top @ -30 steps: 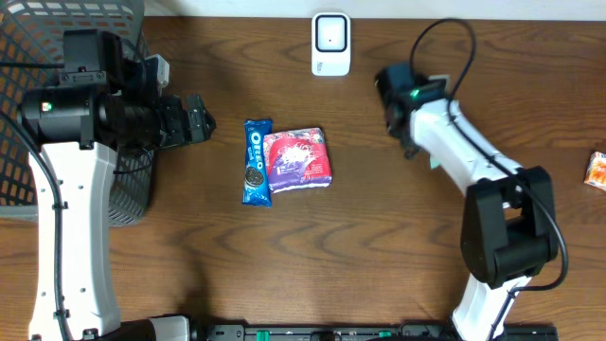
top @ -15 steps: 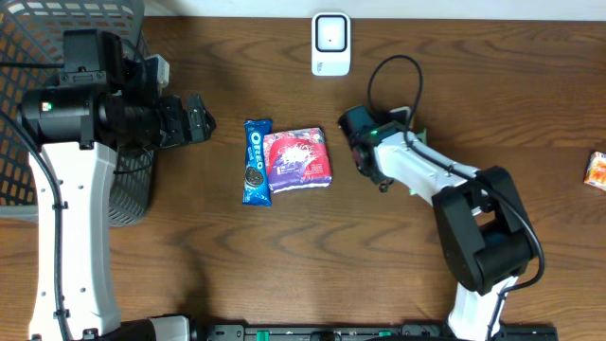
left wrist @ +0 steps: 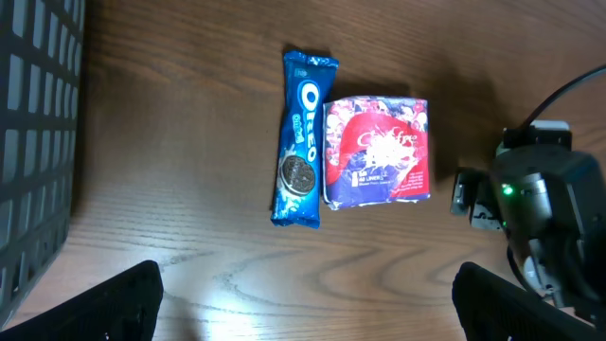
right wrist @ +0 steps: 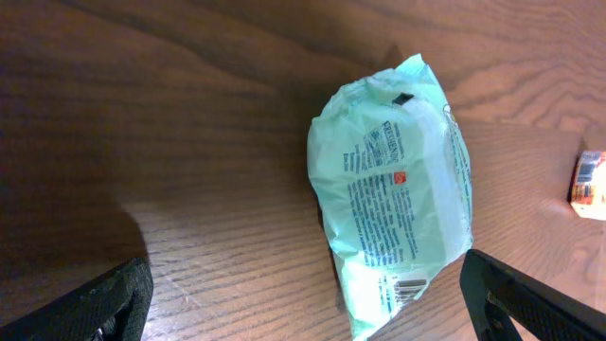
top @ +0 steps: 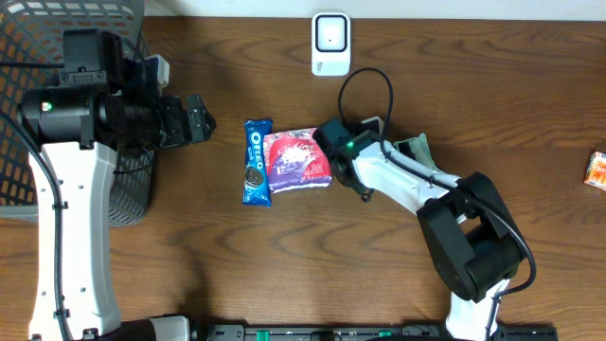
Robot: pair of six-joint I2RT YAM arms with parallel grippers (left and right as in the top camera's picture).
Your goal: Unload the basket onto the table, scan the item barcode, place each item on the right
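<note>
A pale green packet point(right wrist: 393, 194) lies flat on the wood with its barcode point(right wrist: 409, 284) facing up. In the right wrist view it rests between the spread fingers of my right gripper point(right wrist: 303, 308), untouched and nearer the right finger. Overhead, the green packet point(top: 415, 149) peeks out beside the right arm. There my right gripper point(top: 324, 144) sits at the right edge of a red and purple pack point(top: 298, 159). A white scanner point(top: 330, 43) stands at the back. My left gripper point(left wrist: 303, 308) hangs open and empty, left of a blue Oreo pack point(left wrist: 301, 137).
A dark mesh basket point(top: 38, 38) fills the back left corner under the left arm. A small orange packet point(top: 597, 170) lies at the far right edge. The red and purple pack point(left wrist: 376, 152) touches the Oreo pack point(top: 256, 161) at the table's middle.
The right arm has swung left from the right of the scanner to the red and purple pack. More of the green packet shows beside it. The left arm has not moved.
</note>
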